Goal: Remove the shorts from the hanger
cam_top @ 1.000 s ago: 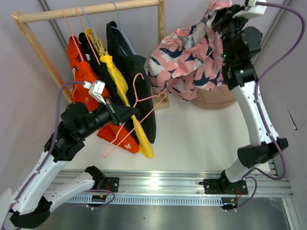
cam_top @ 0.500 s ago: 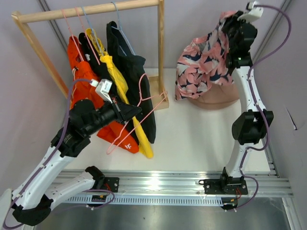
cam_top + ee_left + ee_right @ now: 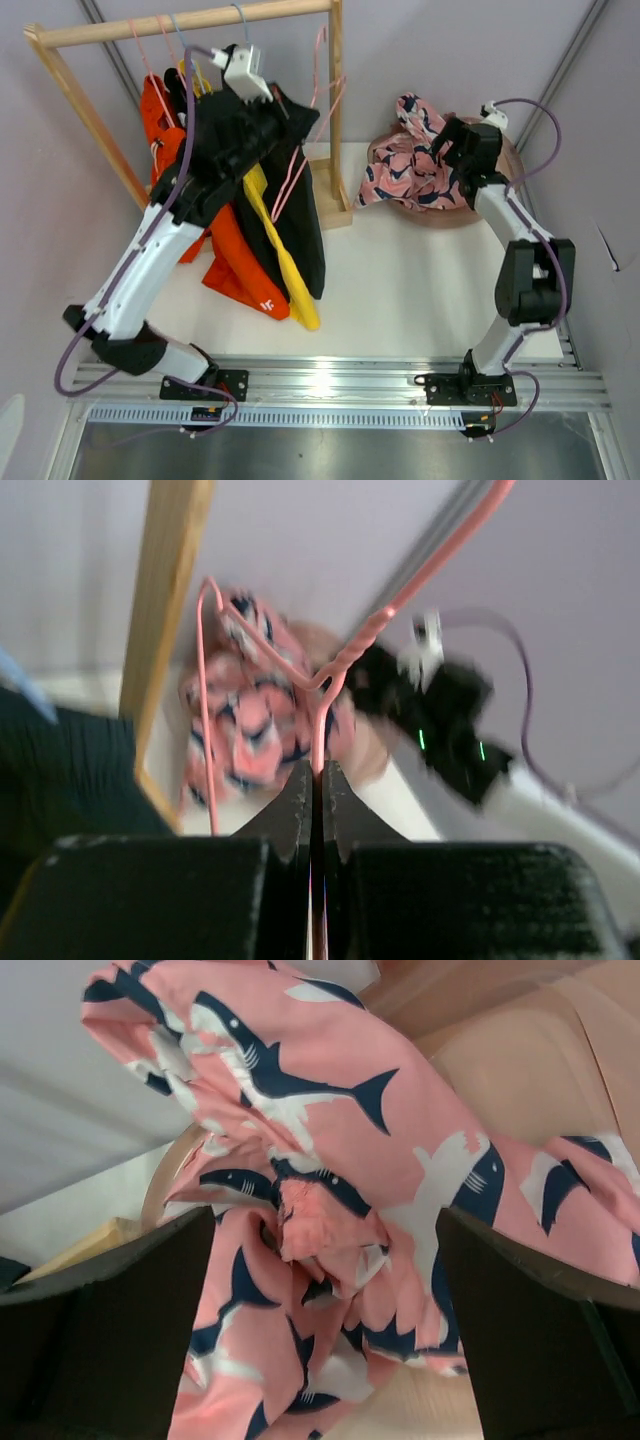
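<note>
Wire is all the left gripper (image 3: 317, 770) carries. Its jaws are pressed together on the stem of a bare pink hanger (image 3: 322, 685), raised beside the wooden rack (image 3: 190, 22) at the far left corner of the worktop. Nothing hangs from it, so it is probably held high to keep it clear of the garments, or to hook it back on the rail.

The right gripper (image 3: 325, 1260) is spread wide and pinching nothing, low over the pink shorts (image 3: 330, 1110). These lie crumpled between and just beyond its fingers, and their shark print fills the wrist view. They rest in a tan basket (image 3: 440, 215) near the far right corner, which looks like the drop-off place. The open jaws suggest this pair has been let go there.

Well apart from that gripper, at the far left, an orange pair (image 3: 235, 270), a yellow pair (image 3: 285, 270) and black shorts (image 3: 300, 220) hang on the rack, close around the left arm. By this reckoning, the task is only partly done.
</note>
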Robot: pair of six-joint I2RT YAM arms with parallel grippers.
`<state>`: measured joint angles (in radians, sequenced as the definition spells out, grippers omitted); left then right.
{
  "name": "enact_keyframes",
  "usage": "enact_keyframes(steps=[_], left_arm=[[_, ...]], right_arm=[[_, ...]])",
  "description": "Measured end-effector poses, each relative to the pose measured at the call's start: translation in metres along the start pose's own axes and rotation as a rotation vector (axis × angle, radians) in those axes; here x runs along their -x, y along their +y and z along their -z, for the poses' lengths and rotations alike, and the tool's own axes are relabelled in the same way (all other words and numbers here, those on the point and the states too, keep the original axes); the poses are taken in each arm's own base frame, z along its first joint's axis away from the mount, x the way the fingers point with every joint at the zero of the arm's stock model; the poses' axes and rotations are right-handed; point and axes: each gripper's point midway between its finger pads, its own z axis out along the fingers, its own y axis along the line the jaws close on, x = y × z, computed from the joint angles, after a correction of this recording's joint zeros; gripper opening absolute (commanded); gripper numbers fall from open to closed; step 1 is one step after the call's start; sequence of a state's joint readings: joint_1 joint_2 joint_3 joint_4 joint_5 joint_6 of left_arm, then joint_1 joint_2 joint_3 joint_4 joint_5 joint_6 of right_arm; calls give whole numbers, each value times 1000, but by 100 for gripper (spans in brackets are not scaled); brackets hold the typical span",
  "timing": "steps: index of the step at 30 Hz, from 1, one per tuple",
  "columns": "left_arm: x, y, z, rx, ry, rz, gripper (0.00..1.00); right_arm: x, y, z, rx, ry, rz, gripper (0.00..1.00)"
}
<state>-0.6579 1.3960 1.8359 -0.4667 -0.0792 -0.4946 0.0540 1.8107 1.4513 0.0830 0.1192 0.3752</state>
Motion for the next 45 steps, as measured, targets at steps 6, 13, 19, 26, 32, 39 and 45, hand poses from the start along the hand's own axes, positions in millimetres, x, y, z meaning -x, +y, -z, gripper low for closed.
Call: enact_keyframes(steps=[6, 13, 19, 26, 32, 39, 45], left_arm=[[69, -4, -50, 48, -152, -12, 0], [57, 41, -91, 185, -131, -8, 0], [17, 50, -77, 228, -36, 8, 0], [-7, 36, -8, 228, 24, -7, 0], [53, 29, 25, 251, -143, -7, 0], [69, 34, 7, 304, -198, -42, 0], [76, 34, -47, 316, -236, -82, 0]], right_arm=[[4, 11, 91, 54, -32, -14, 99], [9, 20, 174, 161, -110, -58, 99], [-17, 16, 187, 176, -57, -68, 99], [-33, 28, 189, 204, -15, -68, 99], [-40, 37, 191, 226, 3, -70, 99], [-45, 34, 196, 222, 10, -63, 99], [-45, 31, 201, 214, 10, -52, 99]])
